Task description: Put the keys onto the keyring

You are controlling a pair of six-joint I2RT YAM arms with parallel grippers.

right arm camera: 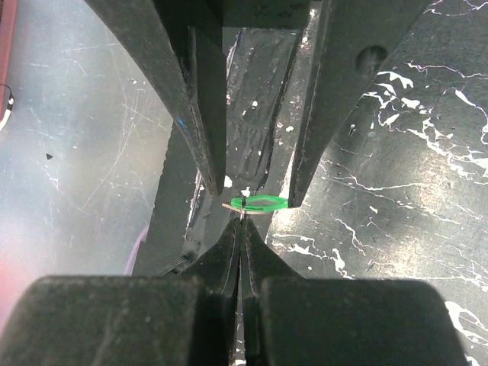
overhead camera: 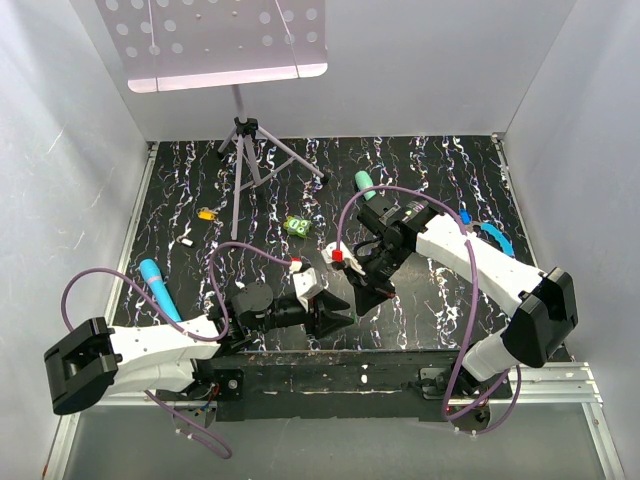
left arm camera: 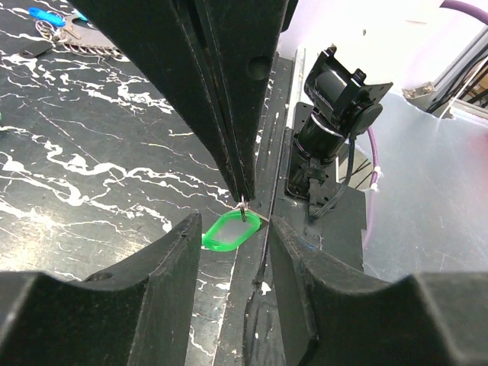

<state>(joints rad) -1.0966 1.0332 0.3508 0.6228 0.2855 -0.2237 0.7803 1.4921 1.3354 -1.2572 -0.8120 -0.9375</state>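
Observation:
My right gripper (right arm camera: pixel 242 225) is shut on the small metal ring of a green key (right arm camera: pixel 263 203), which hangs flat just past its tips above the table's near edge. My left gripper (left arm camera: pixel 235 227) stands open around that key (left arm camera: pixel 226 232), one finger on each side. In the right wrist view one left finger (right arm camera: pixel 335 114) touches the key's end. The two grippers meet tip to tip in the top view, left (overhead camera: pixel 335 315) and right (overhead camera: pixel 366 296). The keyring (left arm camera: pixel 53 27) lies far off on the mat, and its blue clasp (overhead camera: pixel 495 238) sits beside the right arm. A yellow-orange key (overhead camera: pixel 207 213) lies at the back left.
A tripod (overhead camera: pixel 245 160) stands at the back centre. A chunky bright-green object (overhead camera: pixel 296 226) lies in front of it. A teal stick (overhead camera: pixel 365 183) and a blue stick (overhead camera: pixel 158 287) lie on the mat. The black base rail (overhead camera: pixel 330 368) runs under the grippers.

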